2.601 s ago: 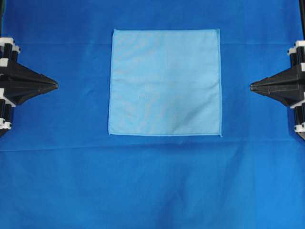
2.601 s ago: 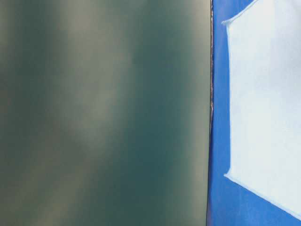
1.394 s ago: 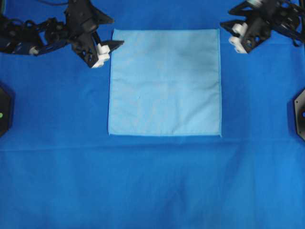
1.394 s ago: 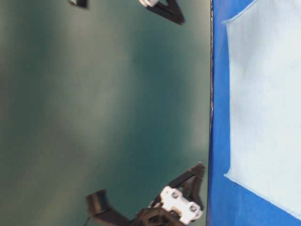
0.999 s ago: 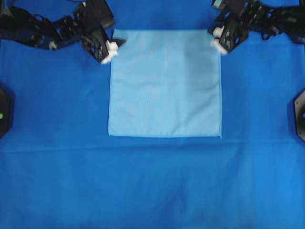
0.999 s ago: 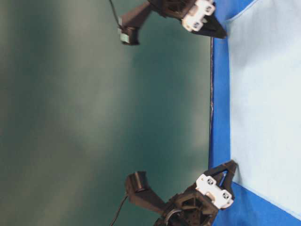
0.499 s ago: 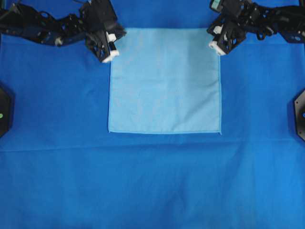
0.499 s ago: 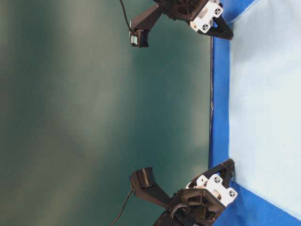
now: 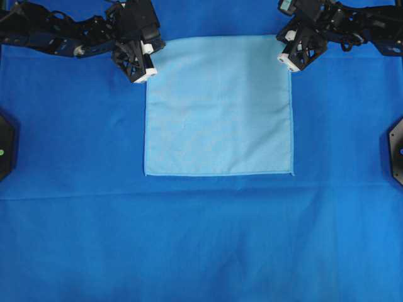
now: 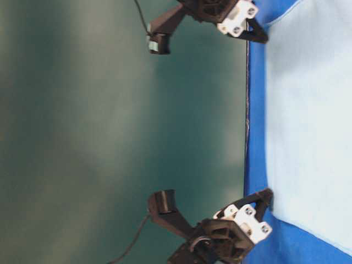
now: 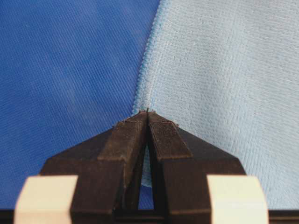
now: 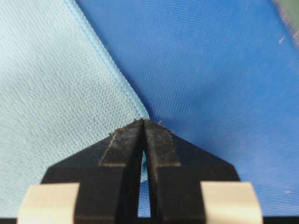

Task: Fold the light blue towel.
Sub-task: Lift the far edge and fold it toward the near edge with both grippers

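Royal-blue cloth (image 9: 201, 239) underneath; light blue towel (image 9: 218, 107) flat, far corners pinched by left gripper (image 9: 150, 58) and right gripper (image 9: 288, 51).

Light blue towel (image 9: 218, 106) was pale sky-blue, plain, fine woven texture, with a slightly deeper blue stitched hem along the edges. Cloth (image 9: 201, 239) covering the bench was deep royal blue, unpatterned, with a fine diagonal weave visible in the wrist views. Left end effector (image 11: 147, 116) was matte black, fingers dark charcoal with a rough grain, with cream-white blocks at the base. Right end effector (image 12: 143, 123) had the same scheme: black body, cream-white blocks. In the table-level view the backdrop (image 10: 110, 132) was a blurred dark green with lighter grey-green patches.
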